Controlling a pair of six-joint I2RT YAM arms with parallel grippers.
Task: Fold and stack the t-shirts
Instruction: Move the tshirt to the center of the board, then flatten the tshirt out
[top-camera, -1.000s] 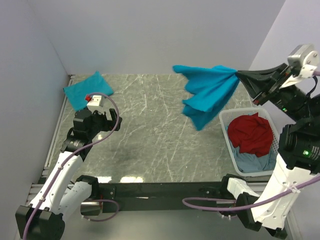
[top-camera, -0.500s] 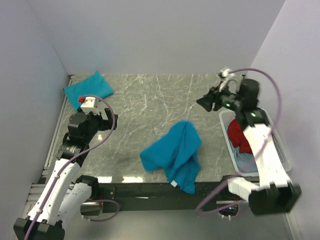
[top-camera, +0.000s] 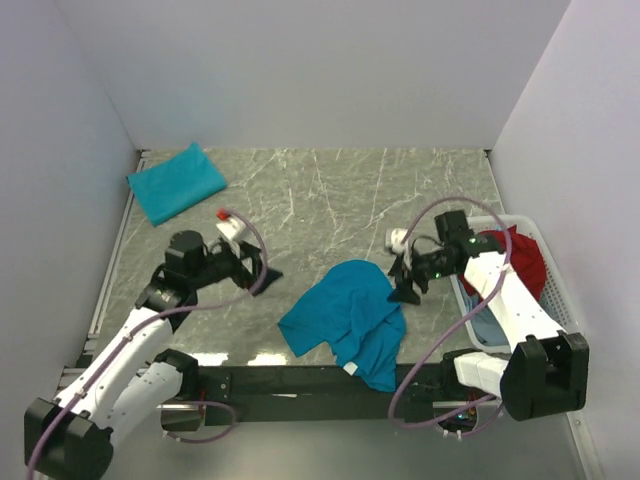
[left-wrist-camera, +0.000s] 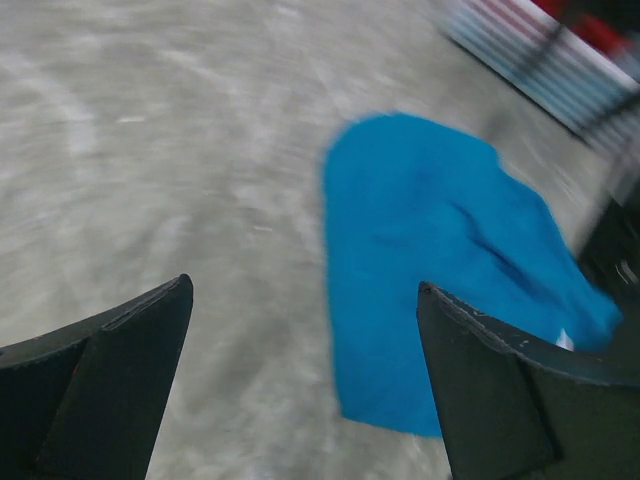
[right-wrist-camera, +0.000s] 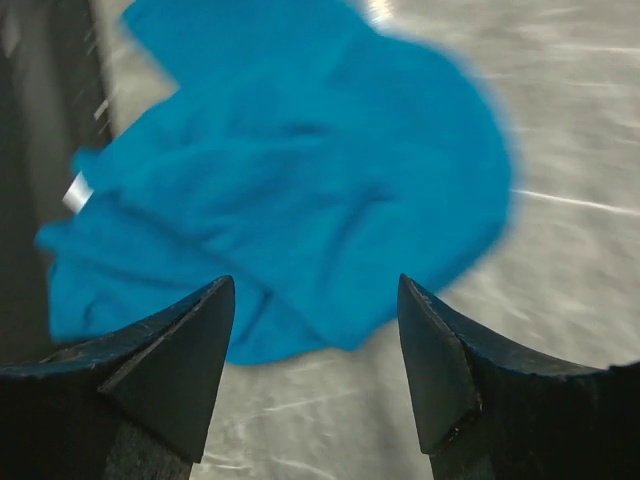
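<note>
Table (top-camera: 330, 190): grey marbled top, walled on three sides.

Crumpled t-shirt (top-camera: 345, 315): bright teal, heaped at near-centre of the table, not folded. Its near part laps over the table's front edge onto the black rail (top-camera: 300, 378). Both wrist views show it lying loose, with nothing gripping it.

Basket (top-camera: 556, 290): white, slatted, at the table's right edge. It holds a red garment (top-camera: 520, 255) on top of a grey-blue garment (top-camera: 487, 325).

Folded t-shirt (top-camera: 175, 182): teal, flat, in the far-left corner, well apart from the crumpled one.

Right gripper (right-wrist-camera: 315, 283): jaws spread and empty, just beside the crumpled shirt's right edge, pointing at it. It doesn't touch the cloth.

Left gripper (left-wrist-camera: 305, 288): jaws spread wide and empty, over bare table left of the crumpled shirt, near but apart from it. This wrist view is motion-blurred.

Neck label (top-camera: 350, 368): small and white, on the shirt's near edge by the rail.
</note>
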